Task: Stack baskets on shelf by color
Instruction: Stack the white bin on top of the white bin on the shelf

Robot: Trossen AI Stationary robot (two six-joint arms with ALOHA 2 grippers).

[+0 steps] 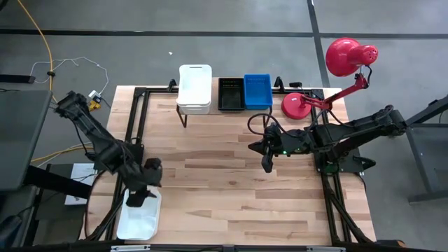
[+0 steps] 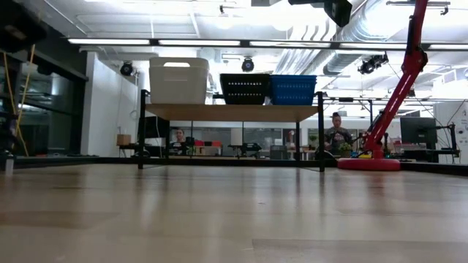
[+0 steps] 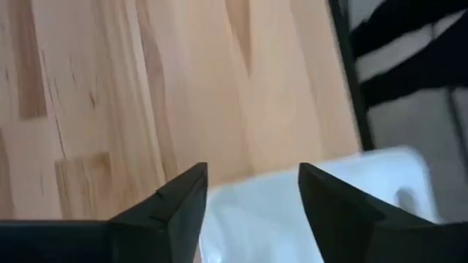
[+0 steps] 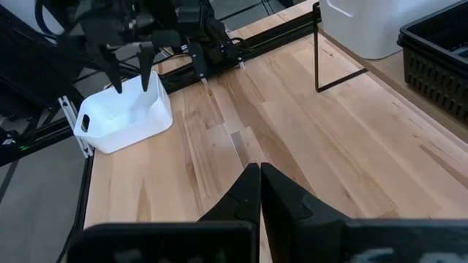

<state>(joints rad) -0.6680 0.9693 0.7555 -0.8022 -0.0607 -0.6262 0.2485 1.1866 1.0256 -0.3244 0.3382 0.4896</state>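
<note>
The left gripper [image 1: 138,198] is hovering with fingers spread and empty, above the far end of the white basket [image 1: 138,218] sitting at the desk's near-left corner, long axis running toward the shelf [image 1: 183,111]; the right gripper [image 1: 267,165] is waiting shut mid-desk.

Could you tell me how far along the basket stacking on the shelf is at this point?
Done: white baskets, a black basket and a blue basket sit side by side on the shelf. In hand: the left gripper, open, hovers over one white basket at the table's near-left corner. Left: lifting it onto the white stack. The right gripper waits shut mid-table.
</note>
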